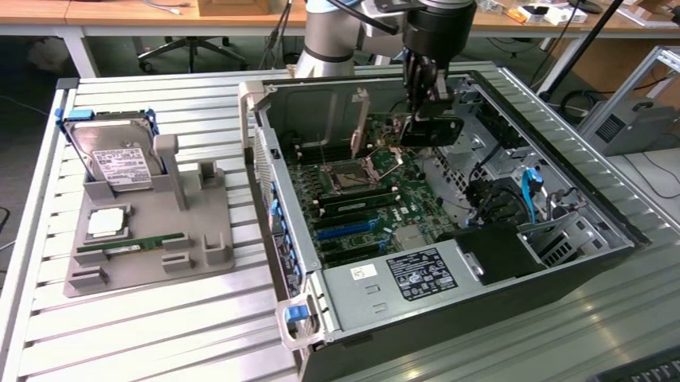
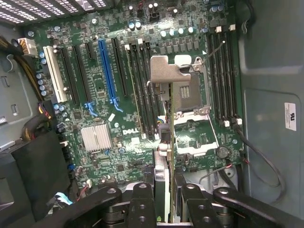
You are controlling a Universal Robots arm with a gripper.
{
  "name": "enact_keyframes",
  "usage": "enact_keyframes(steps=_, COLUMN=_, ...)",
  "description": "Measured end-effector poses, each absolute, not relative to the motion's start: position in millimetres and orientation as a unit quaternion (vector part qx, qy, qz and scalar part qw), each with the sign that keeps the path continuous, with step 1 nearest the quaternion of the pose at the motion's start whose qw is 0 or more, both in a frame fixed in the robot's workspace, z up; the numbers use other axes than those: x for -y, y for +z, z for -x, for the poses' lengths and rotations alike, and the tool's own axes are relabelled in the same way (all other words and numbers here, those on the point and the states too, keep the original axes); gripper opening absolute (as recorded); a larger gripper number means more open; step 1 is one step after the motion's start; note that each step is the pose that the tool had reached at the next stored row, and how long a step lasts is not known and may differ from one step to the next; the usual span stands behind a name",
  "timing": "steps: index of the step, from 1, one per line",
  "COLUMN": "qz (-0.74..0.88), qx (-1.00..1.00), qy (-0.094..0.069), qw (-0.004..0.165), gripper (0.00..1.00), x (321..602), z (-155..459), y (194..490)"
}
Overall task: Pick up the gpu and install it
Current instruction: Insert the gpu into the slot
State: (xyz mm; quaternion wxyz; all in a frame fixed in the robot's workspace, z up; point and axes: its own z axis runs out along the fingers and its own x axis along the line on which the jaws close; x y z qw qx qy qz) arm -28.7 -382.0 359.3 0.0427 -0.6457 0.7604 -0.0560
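The gpu [image 1: 427, 130] is a thin dark card hanging inside the open computer case [image 1: 595, 207], over the back part of the motherboard [image 1: 367, 203]. My gripper [image 1: 423, 107] comes down from above and is shut on the card's upper edge. In the wrist view the gpu [image 2: 163, 142] appears edge-on between my fingers [image 2: 142, 202], its silvery end bracket [image 2: 164, 71] pointing away from the camera. It hovers above the memory slots next to the CPU socket [image 2: 190, 92]. The long blue slot [image 2: 107, 71] and black expansion slots lie off to one side of the card.
On the slatted table at the exterior view's left a grey fixture [image 1: 159, 239] carries a hard drive [image 1: 117, 159], a square chip [image 1: 107, 224] and a green memory stick [image 1: 133, 243]. Case walls, drive bays and blue cables [image 1: 526, 195] crowd the space around the card.
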Motion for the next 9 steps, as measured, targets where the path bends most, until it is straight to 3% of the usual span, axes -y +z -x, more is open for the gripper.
enact_keyframes(steps=9, qz=0.67, qx=-0.739, qy=-0.055, qw=0.044, gripper=0.27, x=382.0, z=28.8, y=359.0)
